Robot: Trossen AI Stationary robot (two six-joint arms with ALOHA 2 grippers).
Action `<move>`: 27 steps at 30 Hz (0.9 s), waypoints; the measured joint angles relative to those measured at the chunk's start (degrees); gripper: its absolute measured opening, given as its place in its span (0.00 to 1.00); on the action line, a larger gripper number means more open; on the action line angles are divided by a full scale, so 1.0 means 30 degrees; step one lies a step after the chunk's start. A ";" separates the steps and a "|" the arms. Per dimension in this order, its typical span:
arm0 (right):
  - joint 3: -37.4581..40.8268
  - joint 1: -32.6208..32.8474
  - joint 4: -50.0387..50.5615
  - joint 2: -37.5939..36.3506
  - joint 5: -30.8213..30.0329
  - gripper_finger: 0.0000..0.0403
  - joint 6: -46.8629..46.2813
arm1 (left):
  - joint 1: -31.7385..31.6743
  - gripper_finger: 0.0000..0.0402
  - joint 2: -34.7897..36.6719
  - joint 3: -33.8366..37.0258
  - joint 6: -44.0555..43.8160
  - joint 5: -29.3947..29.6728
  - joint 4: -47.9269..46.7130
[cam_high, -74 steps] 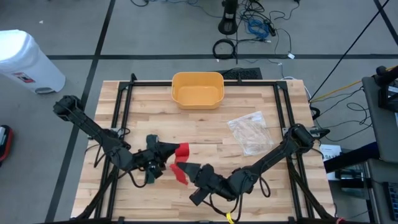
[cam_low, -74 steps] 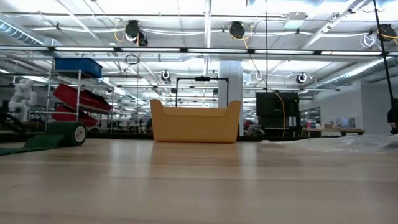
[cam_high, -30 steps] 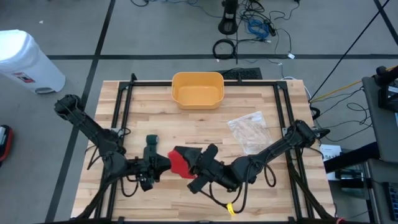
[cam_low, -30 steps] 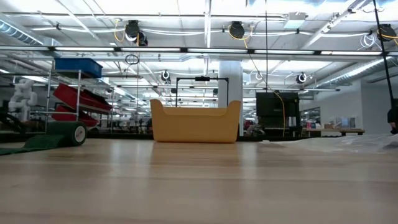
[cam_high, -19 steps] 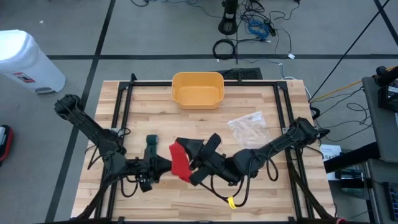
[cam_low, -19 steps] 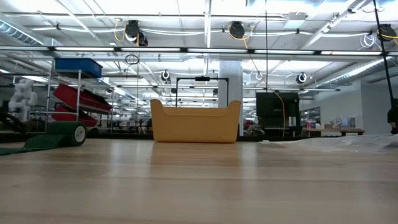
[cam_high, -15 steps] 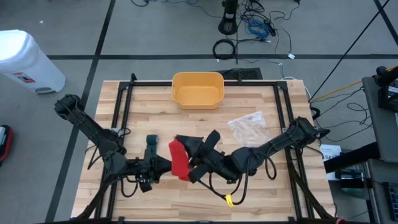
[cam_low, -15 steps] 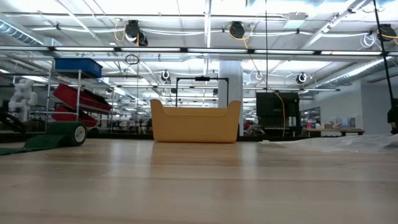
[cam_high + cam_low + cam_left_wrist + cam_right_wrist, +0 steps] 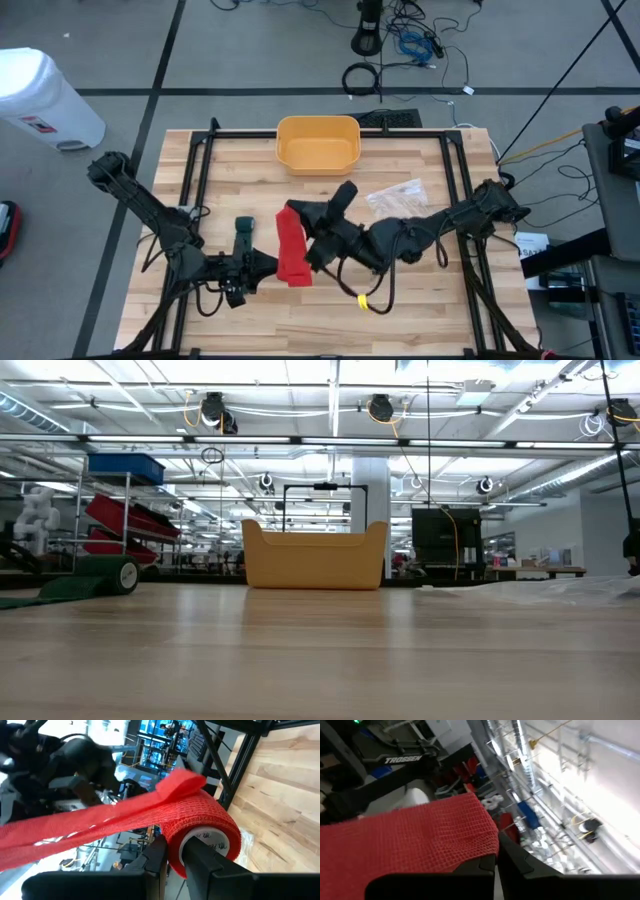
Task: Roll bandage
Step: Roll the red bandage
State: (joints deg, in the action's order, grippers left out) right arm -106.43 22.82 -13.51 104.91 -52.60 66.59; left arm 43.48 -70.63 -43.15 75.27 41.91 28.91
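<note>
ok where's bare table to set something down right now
Bare wood lies left of the yellow bin and along the table's near edge right of the yellow tag. Crowded mid-table: left gripper, red bandage, right gripper, plastic bag.

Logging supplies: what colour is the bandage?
Red, with a woven mesh texture. The bandage shows best in the left wrist view.

Left arm: raised, reaching inward | left end effector (image 9: 262, 266): clamped, fingers narrowly parted | Right arm: stretched toward centre | right end effector (image 9: 296, 213): fingers fully closed
</note>
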 joint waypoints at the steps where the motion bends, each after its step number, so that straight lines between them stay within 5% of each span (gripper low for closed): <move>1: 0.0000 -0.0189 0.0735 -0.0195 0.0363 0.00 -0.0944 | 0.0003 0.14 0.0000 0.0006 -0.0003 -0.0147 -0.0007; 9: 0.0000 -0.1871 0.4649 -0.1141 0.3069 0.00 -0.6741 | -0.0004 0.14 -0.0007 0.0013 -0.0012 -0.0883 -0.0053; 27: -0.0035 -0.4496 0.8008 -0.1260 0.7182 0.00 -1.2208 | -0.0070 0.14 -0.0075 0.0059 -0.0445 -0.2086 -0.0762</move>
State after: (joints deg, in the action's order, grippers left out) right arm -106.54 9.33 10.51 101.13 -31.06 29.97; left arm 43.27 -70.86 -42.97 73.94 35.65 26.62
